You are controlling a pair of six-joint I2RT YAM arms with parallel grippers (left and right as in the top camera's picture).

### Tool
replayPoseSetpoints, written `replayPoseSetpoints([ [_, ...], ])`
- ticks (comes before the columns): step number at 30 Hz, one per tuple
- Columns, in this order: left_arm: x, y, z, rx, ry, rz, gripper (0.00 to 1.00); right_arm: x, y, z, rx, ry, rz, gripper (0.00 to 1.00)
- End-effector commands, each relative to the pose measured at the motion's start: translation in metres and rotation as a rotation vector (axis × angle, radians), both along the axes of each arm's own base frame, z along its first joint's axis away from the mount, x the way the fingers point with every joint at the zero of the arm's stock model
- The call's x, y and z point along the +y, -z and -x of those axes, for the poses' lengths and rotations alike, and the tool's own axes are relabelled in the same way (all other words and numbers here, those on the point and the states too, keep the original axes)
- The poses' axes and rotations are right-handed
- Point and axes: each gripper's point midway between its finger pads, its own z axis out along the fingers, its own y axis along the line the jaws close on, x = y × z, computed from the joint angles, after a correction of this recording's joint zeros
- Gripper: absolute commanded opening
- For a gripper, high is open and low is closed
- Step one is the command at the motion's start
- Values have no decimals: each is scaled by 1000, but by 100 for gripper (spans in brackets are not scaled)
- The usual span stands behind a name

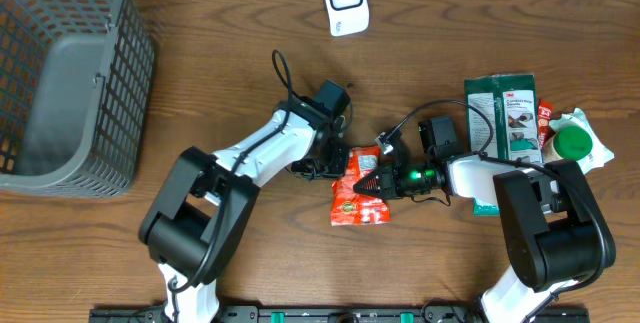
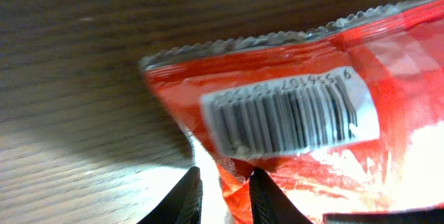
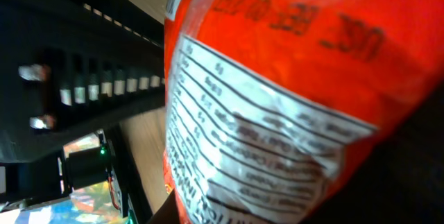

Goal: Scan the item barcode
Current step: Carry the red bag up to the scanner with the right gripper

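Note:
A red snack packet lies at the table's middle, held between both arms. In the left wrist view its white barcode label faces the camera, just below the crimped top seam. My left gripper is shut on a fold of the packet's left edge, its jaws close together. My right gripper is shut on the packet's right side. In the right wrist view the packet's nutrition label faces the camera. The white scanner stands at the table's far edge, well away from the packet.
A grey mesh basket fills the far left corner. At the right lie a green 3M package and a green-lidded item on white wrapping. Black cables trail across the table's middle.

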Motion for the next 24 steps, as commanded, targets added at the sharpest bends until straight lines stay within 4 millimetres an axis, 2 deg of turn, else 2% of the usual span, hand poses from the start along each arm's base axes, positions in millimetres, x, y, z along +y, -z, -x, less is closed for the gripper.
replayPoseSetpoints([
  [1,18,-24,-18,-96,-31,-10,25,-3,5,-1,15,11,40,12],
  [6,40,-67,-40,-202,-112,41,29,-9,-10,-17,-30,19,123,8],
  [9,68,-89,-51,-260,-183,14,32,-16,-31,-30,-79,13,210,3],
  [12,101,-106,-59,-309,-261,-28,40,-28,-58,-43,-139,8,328,1],
  [17,154,-134,-70,-353,-408,-45,43,-55,-123,-68,-241,42,581,1],
  [20,180,-150,-77,-366,-471,-57,48,-63,-175,-77,-306,42,667,1],
  [24,199,-171,-87,-404,-513,-58,58,-69,-252,-89,-440,96,704,1],
])
